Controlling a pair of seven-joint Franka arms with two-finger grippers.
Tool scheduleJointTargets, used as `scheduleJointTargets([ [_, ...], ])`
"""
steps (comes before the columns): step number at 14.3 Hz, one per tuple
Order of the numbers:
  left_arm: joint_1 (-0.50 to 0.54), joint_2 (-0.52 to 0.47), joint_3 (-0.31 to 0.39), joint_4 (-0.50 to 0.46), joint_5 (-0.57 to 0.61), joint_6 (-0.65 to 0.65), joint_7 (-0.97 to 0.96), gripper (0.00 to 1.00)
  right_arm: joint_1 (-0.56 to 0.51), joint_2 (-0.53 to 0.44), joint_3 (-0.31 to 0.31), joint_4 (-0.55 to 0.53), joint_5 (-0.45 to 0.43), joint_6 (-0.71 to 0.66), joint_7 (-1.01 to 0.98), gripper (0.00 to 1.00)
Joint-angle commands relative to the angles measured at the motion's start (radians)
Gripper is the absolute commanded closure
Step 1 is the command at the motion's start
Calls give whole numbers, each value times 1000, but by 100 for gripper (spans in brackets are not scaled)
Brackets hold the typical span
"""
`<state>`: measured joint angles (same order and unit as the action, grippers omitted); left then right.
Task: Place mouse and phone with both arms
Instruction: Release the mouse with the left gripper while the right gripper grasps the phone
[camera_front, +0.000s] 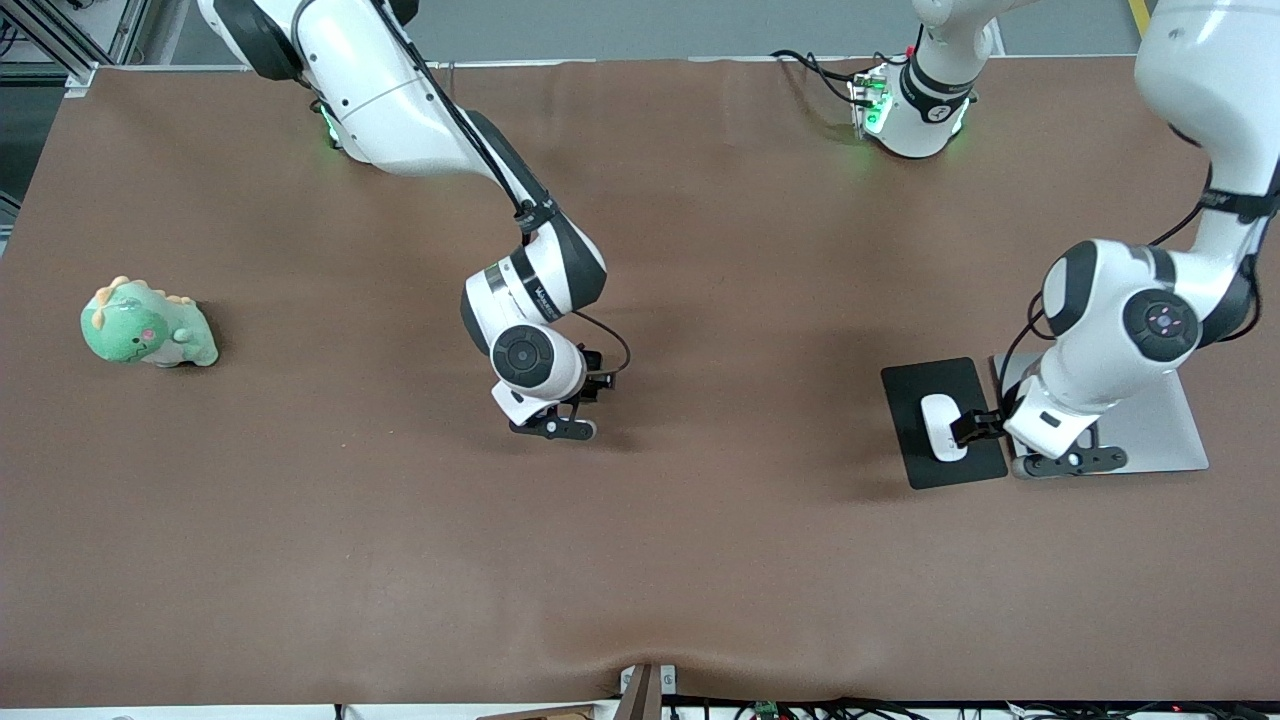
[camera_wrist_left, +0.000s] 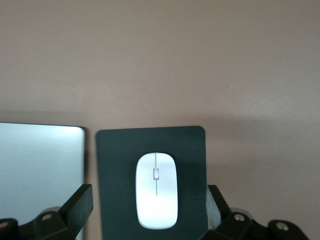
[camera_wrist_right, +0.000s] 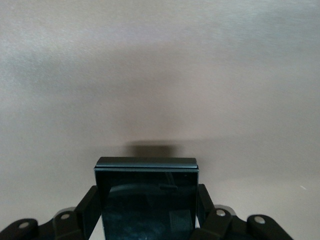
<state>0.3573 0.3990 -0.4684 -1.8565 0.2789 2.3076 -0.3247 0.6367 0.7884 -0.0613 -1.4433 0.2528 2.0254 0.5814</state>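
The white mouse (camera_front: 942, 427) (camera_wrist_left: 156, 190) lies on a black pad (camera_front: 940, 470) (camera_wrist_left: 117, 175) toward the left arm's end of the table. My left gripper (camera_front: 975, 427) (camera_wrist_left: 149, 200) hangs open well above it, one finger (camera_wrist_left: 80, 200) on each side and neither touching it. The black glossy phone (camera_wrist_right: 146, 200) sits between the fingers (camera_wrist_right: 90, 205) of my right gripper (camera_front: 592, 385) (camera_wrist_right: 146, 206), which is shut on its two side edges over the middle of the table. In the front view the right hand hides the phone.
A silver closed laptop (camera_front: 1160, 430) (camera_wrist_left: 40, 170) lies beside the pad, partly under the left arm. A green plush dinosaur (camera_front: 148, 325) stands toward the right arm's end. A brown cloth (camera_front: 640, 560) covers the table.
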Motion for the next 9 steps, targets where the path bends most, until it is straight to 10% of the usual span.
scheduleJointTargets([
  [1,11,-55,-24,72,-15,-150,24,0,-77,-56,8,-2,13,-117,-33,100],
  [9,11,-330,-24,184,-185,-528,82,0,-254,-270,-2,-248,-43,-157,-279,100],
])
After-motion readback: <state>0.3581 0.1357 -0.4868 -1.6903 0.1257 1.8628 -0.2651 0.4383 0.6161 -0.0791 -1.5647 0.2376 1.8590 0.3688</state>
